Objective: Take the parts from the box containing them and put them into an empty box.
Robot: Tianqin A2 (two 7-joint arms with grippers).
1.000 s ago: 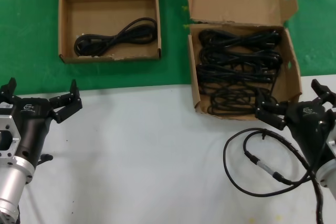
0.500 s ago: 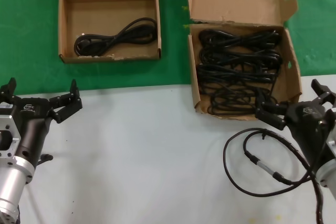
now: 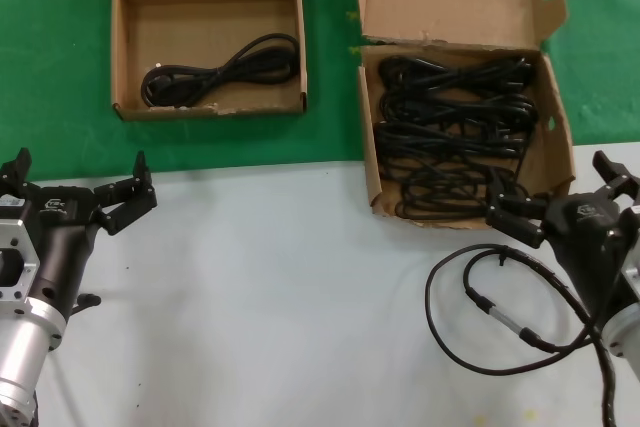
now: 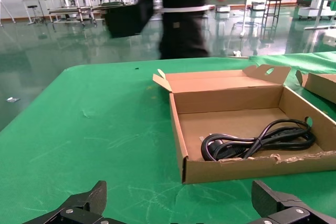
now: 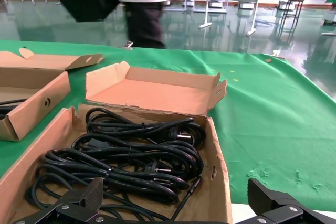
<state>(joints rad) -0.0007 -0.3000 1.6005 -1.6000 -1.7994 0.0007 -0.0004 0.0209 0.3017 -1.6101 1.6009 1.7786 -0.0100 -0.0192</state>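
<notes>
Both grippers hang over the table with jaws spread wide, holding nothing.

The full box (image 3: 462,132) is the landmark: bundled power cords (image 3: 455,127) fill it, its slotted lid lying folded back behind. The right gripper (image 3: 560,197) sits just in front of its near right corner, above the robot's own looped cable (image 3: 495,312). Well to the box's left lies the low box (image 3: 205,42), holding one coiled cord (image 3: 220,72). The left gripper (image 3: 75,192) waits in front of that low box, over the pale table (image 3: 280,287).
</notes>
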